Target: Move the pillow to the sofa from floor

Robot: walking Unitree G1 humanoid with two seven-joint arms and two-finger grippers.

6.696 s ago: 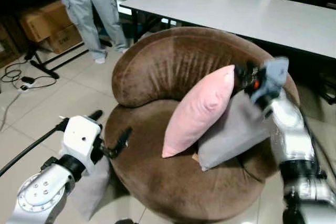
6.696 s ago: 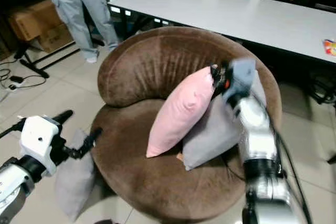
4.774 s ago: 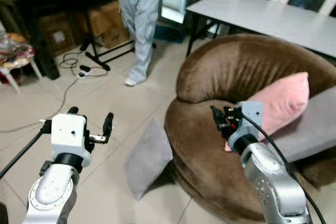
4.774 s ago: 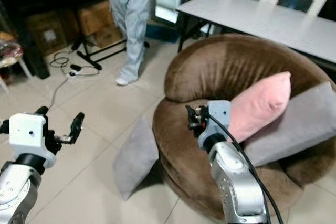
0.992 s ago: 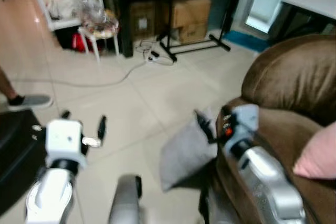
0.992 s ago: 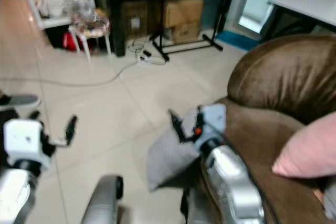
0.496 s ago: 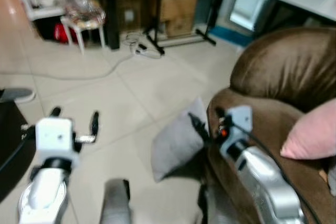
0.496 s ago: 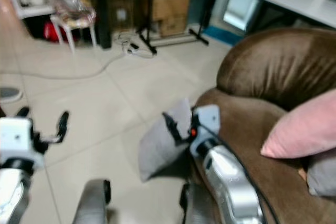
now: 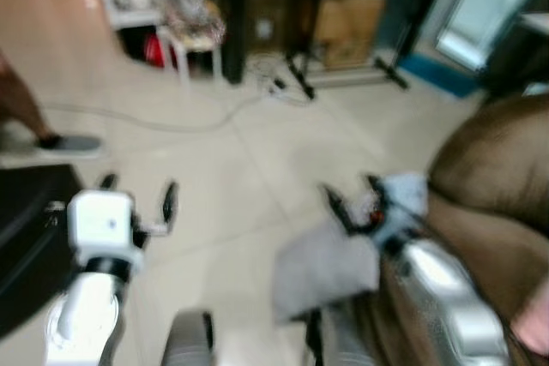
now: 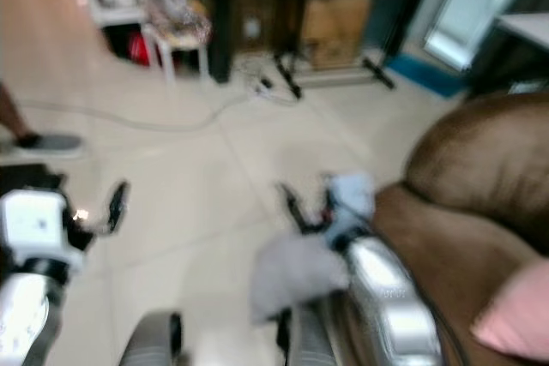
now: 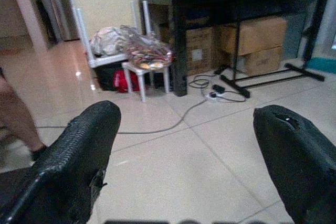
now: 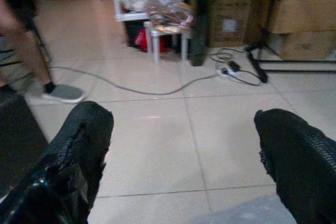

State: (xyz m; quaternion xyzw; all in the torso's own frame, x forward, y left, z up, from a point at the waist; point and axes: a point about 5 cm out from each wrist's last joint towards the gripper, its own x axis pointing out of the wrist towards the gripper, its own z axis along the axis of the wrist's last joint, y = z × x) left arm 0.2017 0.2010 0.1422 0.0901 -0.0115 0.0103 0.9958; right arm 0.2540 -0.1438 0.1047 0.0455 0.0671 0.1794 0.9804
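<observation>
Swinging left again, the head camera is pushing the brown sofa (image 9: 502,203) out to the right edge of the frame while more tiled floor (image 9: 223,186) is coming into the middle, all blurred. Compared with half a second ago, the grey pillow (image 9: 328,265) is sitting lower centre, still lying on the floor and leaning against the sofa base. Right gripper (image 9: 353,201) is hovering just above the pillow's top edge, fingers spread apart, holding nothing; its wrist view is showing both fingers wide with a grey corner of pillow (image 12: 247,214) at bottom. Left gripper (image 9: 137,201) is hanging at lower left, well apart from the pillow, fingers also spread and empty. A person's foot (image 9: 69,143) is showing at left. Judging by this, the robot is still lining up; the grasp is not yet made.
</observation>
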